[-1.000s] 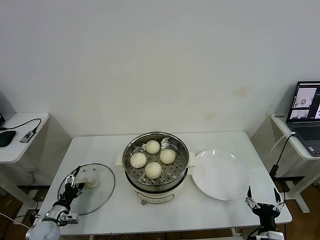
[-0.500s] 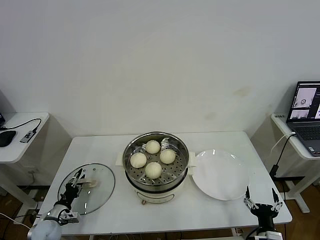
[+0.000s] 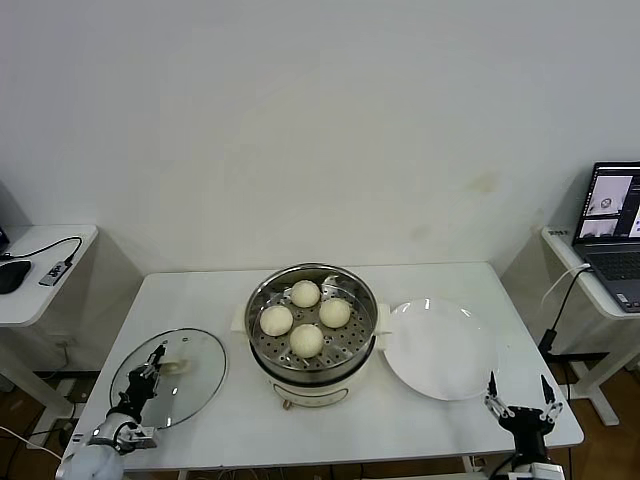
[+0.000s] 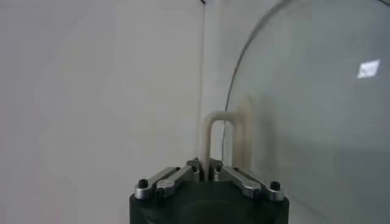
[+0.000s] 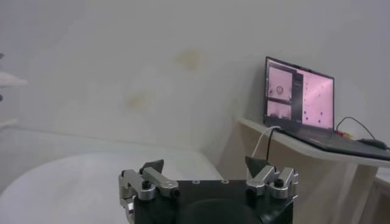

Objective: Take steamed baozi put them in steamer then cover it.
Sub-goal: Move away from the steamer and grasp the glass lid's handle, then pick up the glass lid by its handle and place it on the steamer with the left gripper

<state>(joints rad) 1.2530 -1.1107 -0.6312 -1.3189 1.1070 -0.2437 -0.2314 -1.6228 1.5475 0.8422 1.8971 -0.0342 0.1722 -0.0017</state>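
Four steamed baozi are seen resting on the perforated tray inside the steamer, which is set at the middle of the tabltop, uncovered. Well off to the side of the steamer, a glass lid is found lying on the tabletop, and its cream handle is clamped by the left gripper. In the left wrist view the fingers are pressed together around one leg of that looped handle, the glass dome curving away just beyond them. The lid's far rim is kept near the steamer's base but apart from it.

At the opposite near corner the right gripper is held low, its fingers spread wide with nothing between them. Just ahead of those fingers an empty white plate is laid, its edge close against the steamer's side handle. Beyond the right fingers, on a separate side desk, a laptop is left with its screen lit.
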